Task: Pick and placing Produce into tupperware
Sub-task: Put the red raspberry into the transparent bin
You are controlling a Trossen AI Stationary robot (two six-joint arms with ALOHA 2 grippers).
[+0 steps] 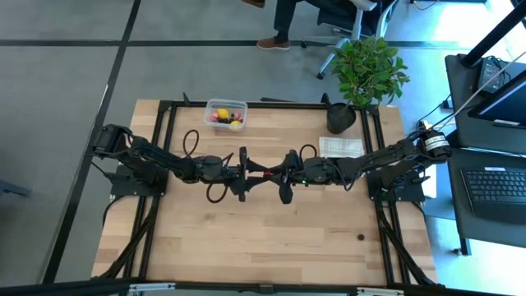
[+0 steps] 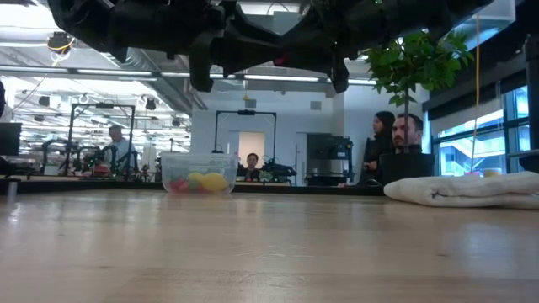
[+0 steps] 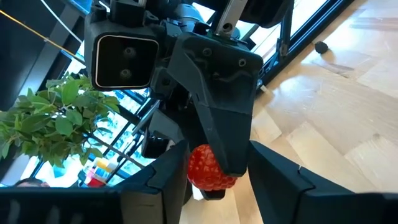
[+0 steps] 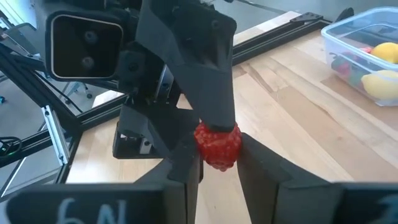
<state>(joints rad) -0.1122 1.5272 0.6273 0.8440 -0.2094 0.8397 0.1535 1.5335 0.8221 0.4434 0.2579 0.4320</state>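
A: Fingers first. A bumpy red toy raspberry [image 4: 217, 145] sits between the right gripper [image 4: 217, 163] fingertips, and the left gripper [image 3: 214, 163] fingertips flank the same berry from the opposite side. Looks like a mid-air handover at centre frame in the high view.

B: Who has it?

A: The right fingers look clamped on it. The left pair brackets it, partly closed; I can't tell if they're bearing on it.

B: Container?

A: A small clear rectangular plastic tub [image 1: 226, 113] sits upper left of centre in the high view, well apart from both grippers. It already holds yellow lemon-like pieces [image 4: 381, 84] and red bits.

B: Risks?

A: If the right lets go before the left has real contact, the berry drops to the light wooden tabletop [image 1: 271, 238] and rolls. It's tiny and round, so an off-centre pinch could squirt it out. Fingertips are crowded; a misaligned close clips the other gripper.

B: Anything else nearby?

A: A folded white cloth [image 1: 340, 146] and a black plant pot [image 1: 340, 119] at upper right, clear of the route to the tub.
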